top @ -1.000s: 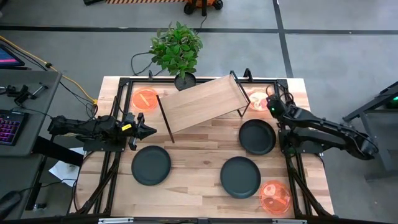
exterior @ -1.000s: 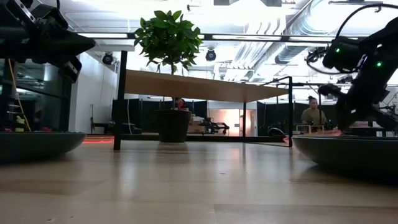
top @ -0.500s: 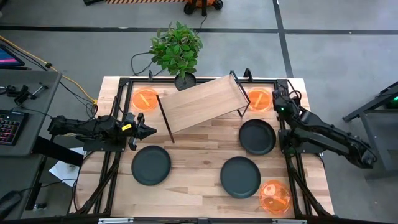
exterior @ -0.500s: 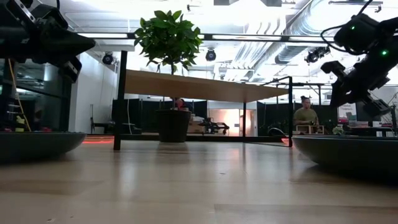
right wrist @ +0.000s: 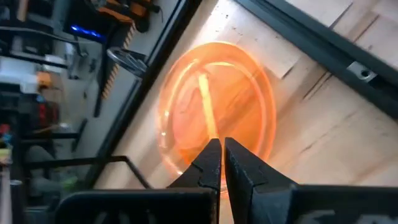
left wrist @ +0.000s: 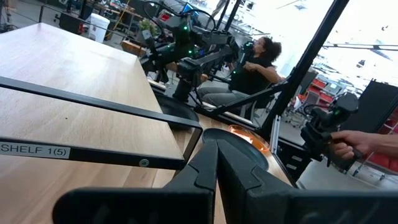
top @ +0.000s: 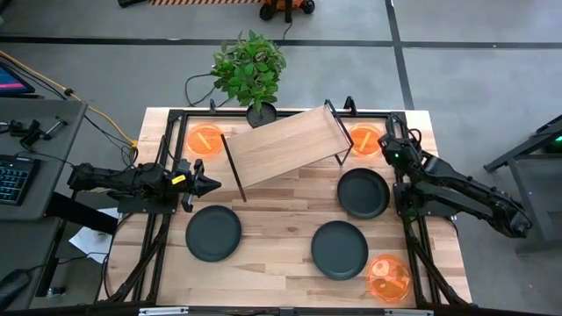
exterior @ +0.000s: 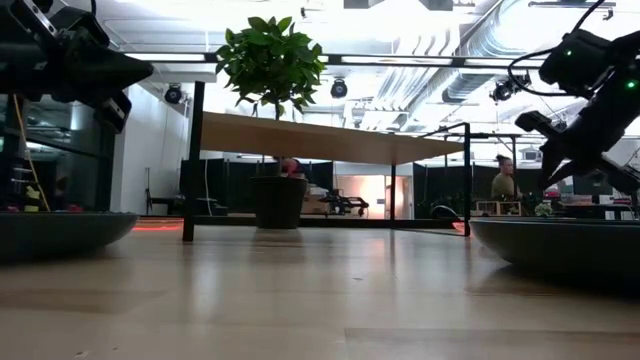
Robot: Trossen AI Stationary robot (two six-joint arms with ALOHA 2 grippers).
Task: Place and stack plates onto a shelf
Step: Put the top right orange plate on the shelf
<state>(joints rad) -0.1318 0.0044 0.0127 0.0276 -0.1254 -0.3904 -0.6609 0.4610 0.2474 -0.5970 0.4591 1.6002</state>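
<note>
Plates: three matte dark round plates (top: 213, 233) (top: 339, 249) (top: 363, 193) lie in front of the light-wood shelf on black rod legs (top: 283, 146); translucent orange plates sit at its left end (top: 205, 139), its right end (top: 363, 140), and at the table's front right edge (top: 388, 277).
Shelf: skewed near the back edge, beside a potted green plant (top: 249, 68).
Right gripper (right wrist: 219, 163): fingers together, empty, above the right-end orange plate's rim.
Left gripper (top: 211, 184): fingers pressed together, holding nothing, just off the shelf's left leg.
Open room: bare butcher-block tabletop (top: 281, 211) between the dark plates.
</note>
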